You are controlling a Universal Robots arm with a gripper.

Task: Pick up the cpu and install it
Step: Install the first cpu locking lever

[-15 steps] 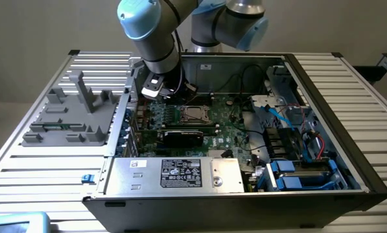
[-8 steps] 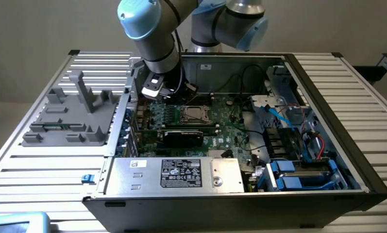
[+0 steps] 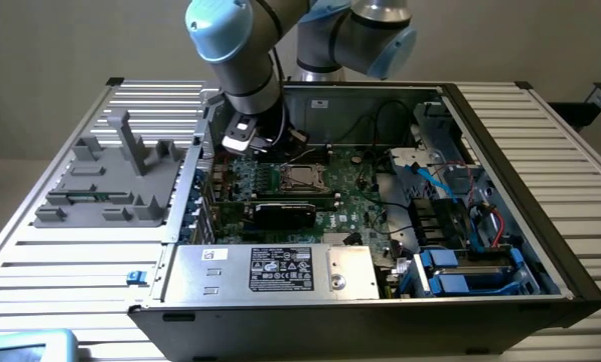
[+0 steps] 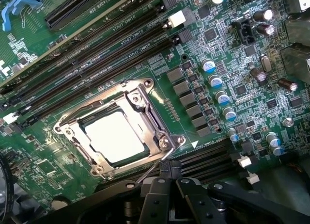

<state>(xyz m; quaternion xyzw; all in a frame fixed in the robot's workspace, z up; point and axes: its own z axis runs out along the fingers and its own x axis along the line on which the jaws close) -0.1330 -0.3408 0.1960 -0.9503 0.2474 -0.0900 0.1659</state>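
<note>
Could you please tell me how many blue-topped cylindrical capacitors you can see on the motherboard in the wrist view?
8: five capacitors run in a line beside the grey chokes near the socket, two sit further along, one is at the top edge; others may be hidden.

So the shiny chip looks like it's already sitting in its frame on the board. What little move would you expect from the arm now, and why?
Probably a short lift straight up and away. The cpu already lies flat inside the socket frame, and the gripper is shut with nothing between its fingertips, hanging just beside the frame's edge. Backing off would clear the thin metal lever and the board.
</note>
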